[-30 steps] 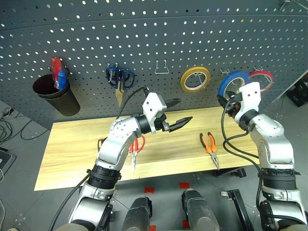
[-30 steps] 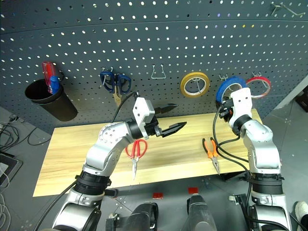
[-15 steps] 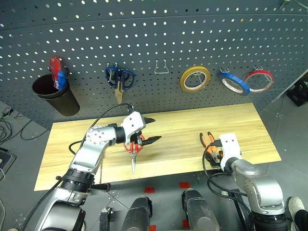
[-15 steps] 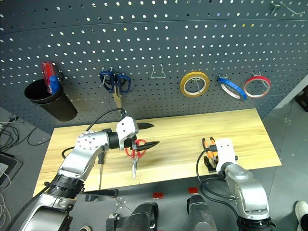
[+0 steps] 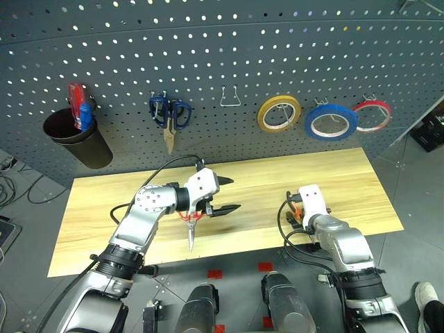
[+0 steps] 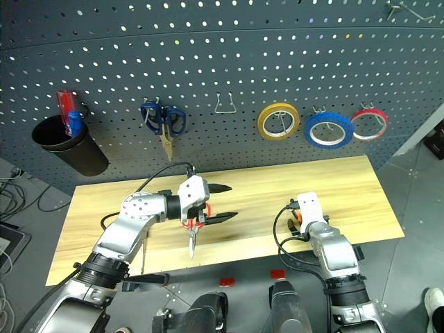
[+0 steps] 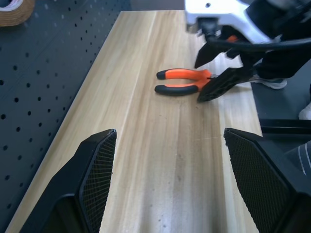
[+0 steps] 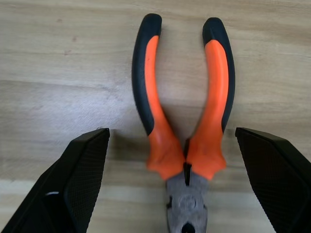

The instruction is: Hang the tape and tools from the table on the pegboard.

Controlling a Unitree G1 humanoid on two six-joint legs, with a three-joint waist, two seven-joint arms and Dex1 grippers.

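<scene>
- Blue tape (image 5: 331, 123) hangs on the pegboard (image 5: 222, 62), on a hook between the yellow ring (image 5: 279, 113) at its 9 o'clock and the red-and-white ring (image 5: 371, 114) at its 3 o'clock.
- Blue-handled scissors (image 5: 168, 116) hang further along at 9 o'clock; bare metal hook (image 5: 230, 97) sits between them and the yellow ring.
- Black cup (image 5: 76, 137) is mounted at the far 9 o'clock end of the pegboard, with red and blue items standing in it.
- Long-nose pliers (image 8: 183, 127) lie flat on the table (image 5: 347, 180), towards the 3 o'clock side near the front edge, handles splayed, nose towards the robot.
- Right tool (image 7: 217, 68) is low over the pliers, fingers spread wide, one on each side of the handles; not touching them as far as I can see.
- Red-handled scissors (image 6: 193, 232) lie on the table near centre, blades pointing to 6 o'clock, handles partly hidden behind the left tool.
- Left tool (image 5: 223, 195) hovers just above the scissors' handles, fingers spread, nothing between them, pointing towards 3 o'clock.
- Screwdriver (image 6: 144, 246) lies on the table at 9 o'clock of the scissors, mostly hidden under the left arm; only a thin dark shaft shows.
</scene>
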